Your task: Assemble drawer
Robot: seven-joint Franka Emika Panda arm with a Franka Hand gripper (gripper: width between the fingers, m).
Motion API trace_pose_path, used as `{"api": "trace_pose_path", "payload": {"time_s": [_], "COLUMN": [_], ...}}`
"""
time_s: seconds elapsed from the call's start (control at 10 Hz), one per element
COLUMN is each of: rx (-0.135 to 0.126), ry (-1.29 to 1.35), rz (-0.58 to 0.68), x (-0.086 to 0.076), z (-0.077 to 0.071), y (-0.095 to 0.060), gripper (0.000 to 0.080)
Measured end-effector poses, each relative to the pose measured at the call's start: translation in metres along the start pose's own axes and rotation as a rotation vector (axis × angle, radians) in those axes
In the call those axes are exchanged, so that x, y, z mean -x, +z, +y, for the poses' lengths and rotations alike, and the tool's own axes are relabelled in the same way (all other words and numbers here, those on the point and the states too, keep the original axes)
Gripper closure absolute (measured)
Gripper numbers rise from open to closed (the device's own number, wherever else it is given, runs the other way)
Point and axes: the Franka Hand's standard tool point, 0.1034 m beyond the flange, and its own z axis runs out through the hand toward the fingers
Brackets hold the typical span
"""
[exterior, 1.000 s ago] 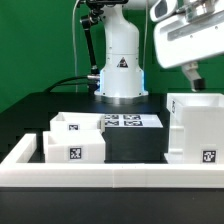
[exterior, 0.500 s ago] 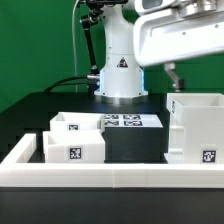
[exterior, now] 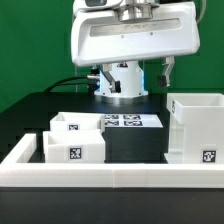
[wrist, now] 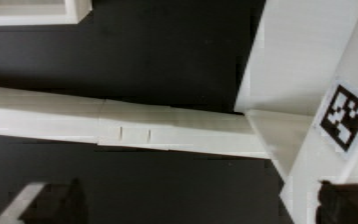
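A large white drawer housing with a tag stands at the exterior view's right. A smaller white open drawer box with tags stands at the left. My gripper hangs high above the table's middle, close to the camera, touching neither part. In the wrist view its dark fingertips stand wide apart with only black table between them, so the gripper is open and empty. The housing's white wall with a tag shows beside one fingertip.
A white L-shaped fence runs along the front and left edge, and shows as a white rail in the wrist view. The marker board lies behind the parts. The arm's white base stands at the back.
My gripper has swung from the upper right, above the housing, toward the exterior view's left to above the table's middle. The parts have not moved.
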Motion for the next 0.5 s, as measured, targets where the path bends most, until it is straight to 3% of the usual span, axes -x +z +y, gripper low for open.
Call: {"api": "trace_pose_path", "payload": {"time_s": [0.2,0.4,0.5], "rx": [0.009,0.061,0.077], "ry": [-0.068,-0.183,-0.180], "rz": [0.003,0.002,-0.004], "x": [0.004,0.038,0.052], "z": [0.007,0.052,0.067], "y": [0.002,0.014,0.023], "gripper": [0.0150,0.0150,0.0150]}}
